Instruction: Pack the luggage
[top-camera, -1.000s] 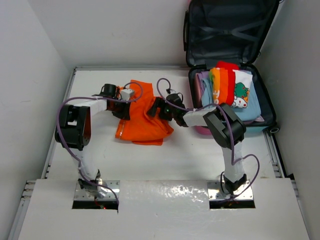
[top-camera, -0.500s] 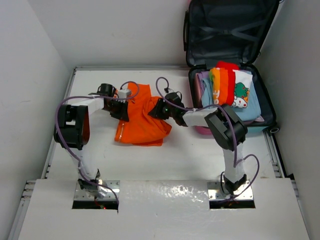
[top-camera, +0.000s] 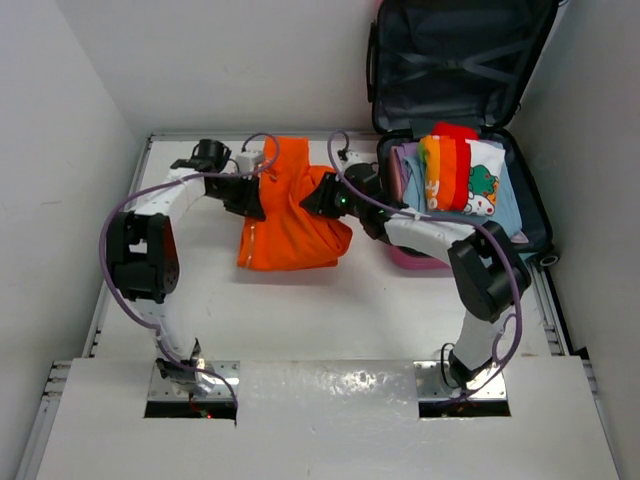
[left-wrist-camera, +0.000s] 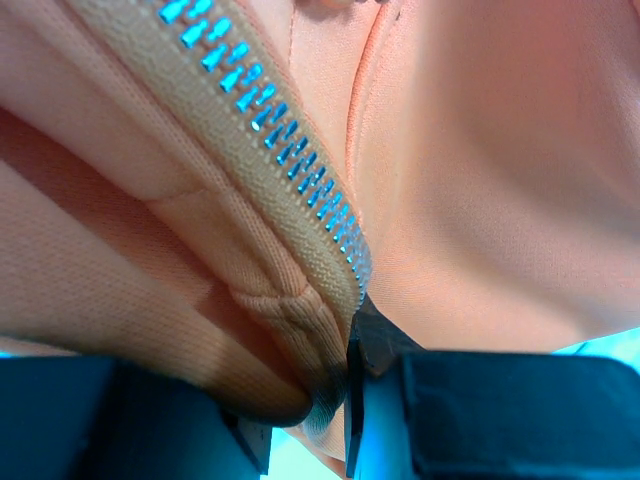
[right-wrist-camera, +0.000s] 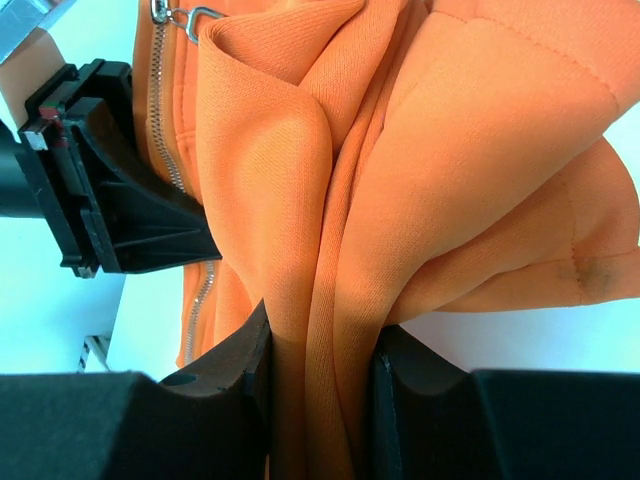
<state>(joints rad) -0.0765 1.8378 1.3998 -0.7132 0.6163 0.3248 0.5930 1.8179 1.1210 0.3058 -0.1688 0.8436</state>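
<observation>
Wrist views: left gripper jaws clamp orange jacket hem; right gripper jaws pinch folds.

The left gripper and the right gripper are held facing each other at the ends of bent arms, each clamped on a fold of the orange garment that is pinched between its fingers.
</observation>
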